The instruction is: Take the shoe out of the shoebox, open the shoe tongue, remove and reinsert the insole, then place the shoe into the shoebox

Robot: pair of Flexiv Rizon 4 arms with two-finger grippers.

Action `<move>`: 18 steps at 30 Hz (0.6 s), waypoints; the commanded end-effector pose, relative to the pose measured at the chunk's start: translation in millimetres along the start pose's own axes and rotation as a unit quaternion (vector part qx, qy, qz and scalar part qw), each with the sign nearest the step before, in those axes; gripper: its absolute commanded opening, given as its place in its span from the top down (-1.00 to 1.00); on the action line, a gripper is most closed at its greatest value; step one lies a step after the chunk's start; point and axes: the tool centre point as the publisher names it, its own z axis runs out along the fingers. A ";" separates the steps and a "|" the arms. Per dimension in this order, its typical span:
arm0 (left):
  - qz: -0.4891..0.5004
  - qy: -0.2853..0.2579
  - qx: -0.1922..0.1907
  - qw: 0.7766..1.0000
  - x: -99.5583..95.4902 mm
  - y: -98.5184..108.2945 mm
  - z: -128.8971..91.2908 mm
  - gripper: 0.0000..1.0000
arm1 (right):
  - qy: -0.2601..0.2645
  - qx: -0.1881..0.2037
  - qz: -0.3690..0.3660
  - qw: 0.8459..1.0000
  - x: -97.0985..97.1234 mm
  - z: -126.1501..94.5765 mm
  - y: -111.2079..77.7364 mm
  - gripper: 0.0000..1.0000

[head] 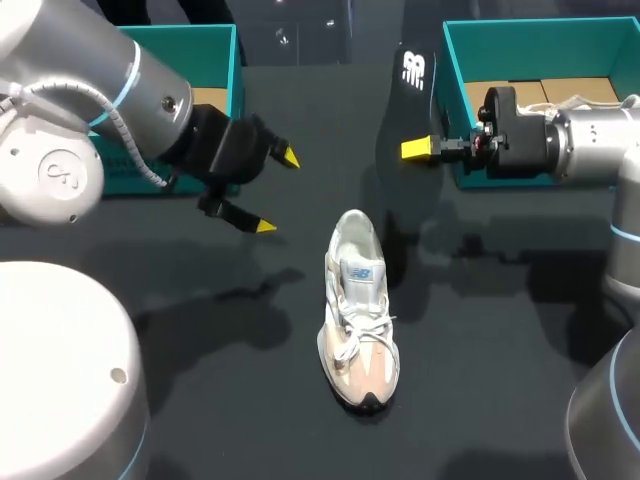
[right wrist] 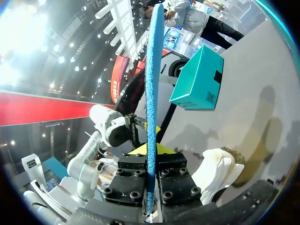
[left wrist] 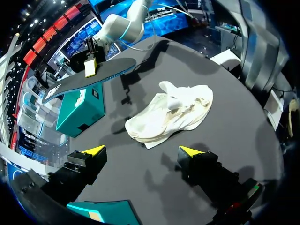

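Insole removal appears done; your right pincer (head: 421,148) clamps the insole (head: 410,75) at 1 o'clock of the shoe (head: 360,320) on the worktop (head: 490,360); your left pincer (head: 277,192) hangs wide open, empty, at 10 o'clock; next, align insole with shoe opening.

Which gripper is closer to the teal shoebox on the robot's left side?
Left. The left gripper hangs open just in front of that shoebox; the right gripper is across the table by the other shoebox, shut on the insole.

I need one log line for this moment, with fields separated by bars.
step: insole out | right gripper: shut on insole, raised | left gripper: open, empty | shoe: on table
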 end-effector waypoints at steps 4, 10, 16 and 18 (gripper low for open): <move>-0.016 0.018 0.014 1.000 -0.5 0.5 4.2 -1.00 | 0.000 0.000 0.000 1.000 -0.4 0.8 -0.3 1.00; -0.097 0.072 -0.004 0.993 10.4 10.1 29.4 -1.00 | 0.018 -0.026 -0.038 0.999 -22.4 5.8 7.4 1.00; -0.179 0.096 -0.018 0.979 25.7 16.6 40.4 -1.00 | 0.016 -0.041 -0.061 0.997 -40.5 14.4 11.6 1.00; -0.186 0.087 -0.067 0.976 32.7 16.7 43.5 -1.00 | -0.009 -0.051 -0.076 0.996 -44.8 13.2 10.8 1.00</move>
